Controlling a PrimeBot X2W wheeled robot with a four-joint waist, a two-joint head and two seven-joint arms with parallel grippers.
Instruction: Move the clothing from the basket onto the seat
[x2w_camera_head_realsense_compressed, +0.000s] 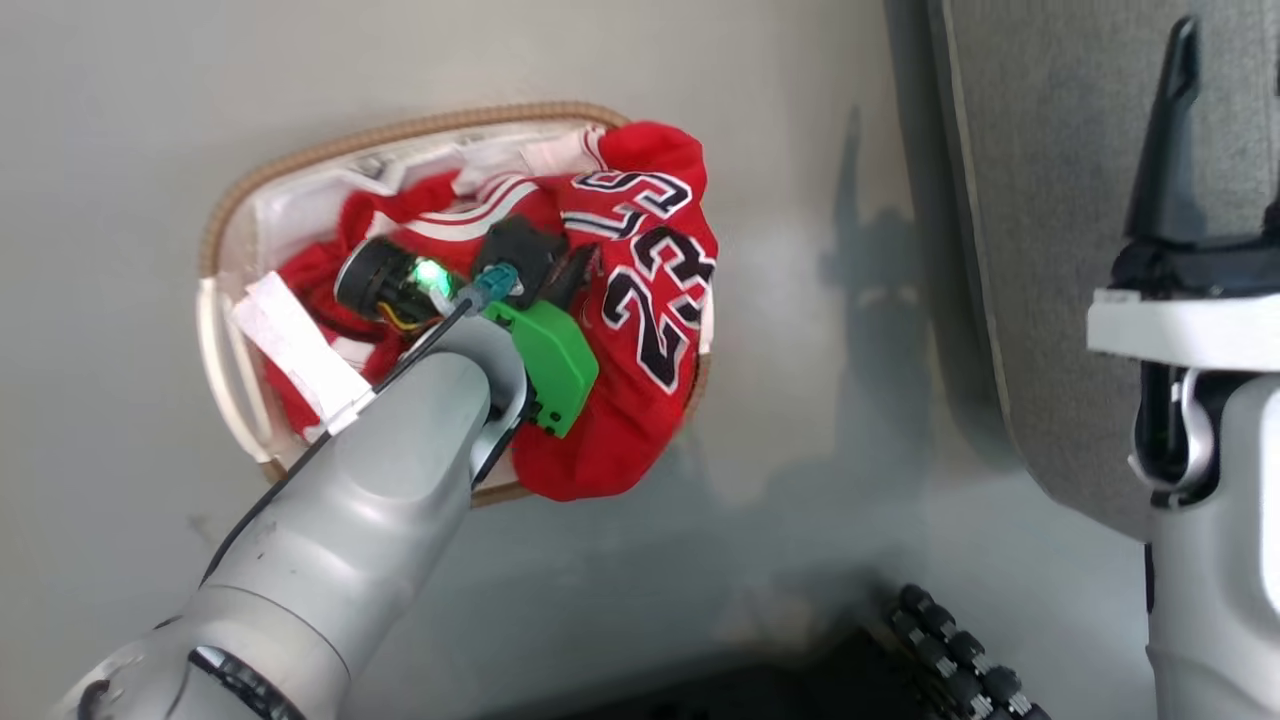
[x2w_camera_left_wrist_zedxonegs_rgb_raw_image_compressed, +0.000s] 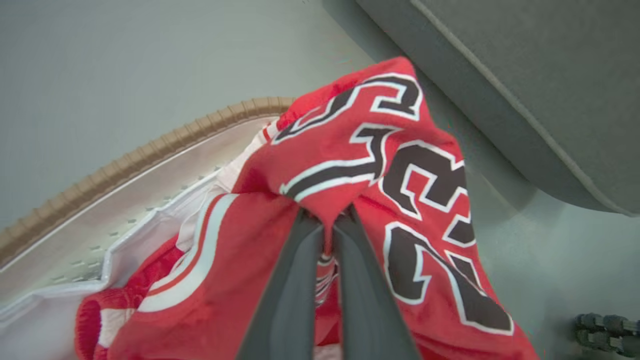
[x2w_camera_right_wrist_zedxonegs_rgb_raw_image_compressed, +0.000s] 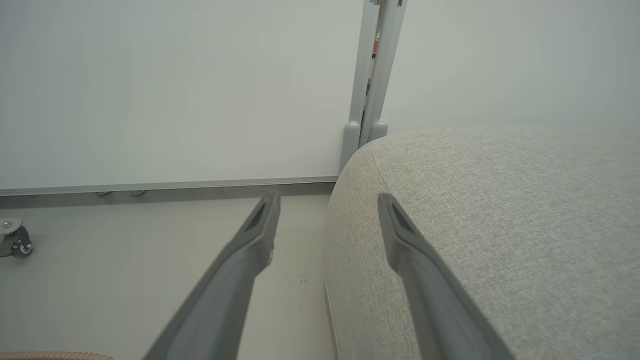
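At basket (x2w_camera_left_wrist_zedxonegs_rgb_raw_image_compressed: 150, 150), jersey (x2w_camera_left_wrist_zedxonegs_rgb_raw_image_compressed: 345, 150) in left tool (x2w_camera_left_wrist_zedxonegs_rgb_raw_image_compressed: 327, 216)

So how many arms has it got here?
2 arms. The left end effector is at the basket, shut on the red jersey; the right end effector hangs open by the grey seat.

Floor (x2w_camera_head_realsense_compressed: 780, 560): pale grey, glossy, spread before me.
Left: basket (x2w_camera_head_realsense_compressed: 300, 160) sits on it.
Right: seat (x2w_camera_head_realsense_compressed: 1050, 200), apart from my basket.
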